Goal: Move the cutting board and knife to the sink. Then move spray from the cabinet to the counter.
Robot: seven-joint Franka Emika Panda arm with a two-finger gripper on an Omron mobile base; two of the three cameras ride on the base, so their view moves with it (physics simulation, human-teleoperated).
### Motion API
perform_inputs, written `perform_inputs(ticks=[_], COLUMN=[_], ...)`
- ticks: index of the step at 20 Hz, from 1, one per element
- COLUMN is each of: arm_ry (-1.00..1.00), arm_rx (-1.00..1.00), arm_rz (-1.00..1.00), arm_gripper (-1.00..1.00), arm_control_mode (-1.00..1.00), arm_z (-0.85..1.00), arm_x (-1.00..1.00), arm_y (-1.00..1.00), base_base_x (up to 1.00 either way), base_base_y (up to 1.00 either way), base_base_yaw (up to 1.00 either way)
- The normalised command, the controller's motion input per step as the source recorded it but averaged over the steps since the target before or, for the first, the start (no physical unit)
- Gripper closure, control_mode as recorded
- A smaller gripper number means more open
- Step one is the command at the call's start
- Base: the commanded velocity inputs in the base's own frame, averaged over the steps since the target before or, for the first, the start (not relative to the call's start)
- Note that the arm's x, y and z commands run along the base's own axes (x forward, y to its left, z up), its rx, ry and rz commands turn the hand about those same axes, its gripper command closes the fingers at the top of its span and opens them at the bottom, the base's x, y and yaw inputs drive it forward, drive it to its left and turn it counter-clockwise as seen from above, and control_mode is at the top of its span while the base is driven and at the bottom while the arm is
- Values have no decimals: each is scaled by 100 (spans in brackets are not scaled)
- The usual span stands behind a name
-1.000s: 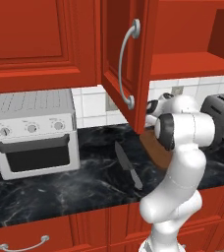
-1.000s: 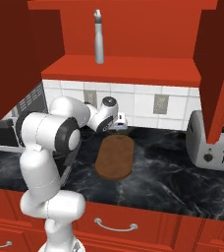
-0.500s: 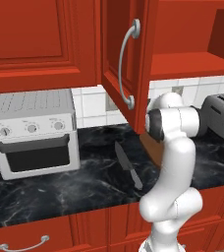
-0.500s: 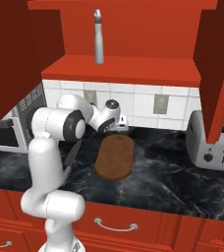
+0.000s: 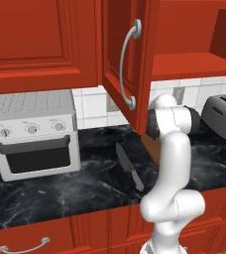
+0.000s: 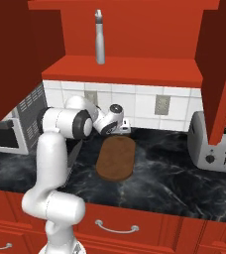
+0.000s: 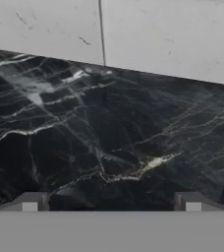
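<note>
Arm has swung upright; wide-open, empty pincer [image 6: 125,130] hovers above the far end of the dark-brown wooden cutting board [image 6: 116,158], ungrasped.

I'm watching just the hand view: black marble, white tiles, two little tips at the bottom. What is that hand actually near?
Observer: The end effector is at the far end of a brown cutting board, close to the tiled wall, with its jaws open and nothing between them.
Operator: Is anything else lying on that worktop?
Observer: A knife lies on the counter, to the left of the board.
Operator: And higher up?
Observer: A grey spray bottle stands upright on the shelf of the open red cabinet, above the board.
</note>
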Motion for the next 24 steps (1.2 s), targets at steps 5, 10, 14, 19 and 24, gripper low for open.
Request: perform_inputs(ticks=[5, 10, 14, 19, 24], arm_ry=[1, 0, 0, 0, 0], arm_rx=[0, 0, 0, 0, 0], arm_rz=[3, 4, 5, 7, 5], arm_gripper=[-100, -100, -100, -100, -100], arm_control_mode=[-100, -100, -100, -100, -100], arm_z=[-26, -18, -7, -17, -18], arm_x=[36, 35, 15, 2, -18], arm_y=[0, 0, 0, -4, -39], base_base_x=[0, 0, 0, 0, 0], base_base_y=[0, 0, 0, 0, 0], base_base_yaw=[0, 0, 0, 0, 0])
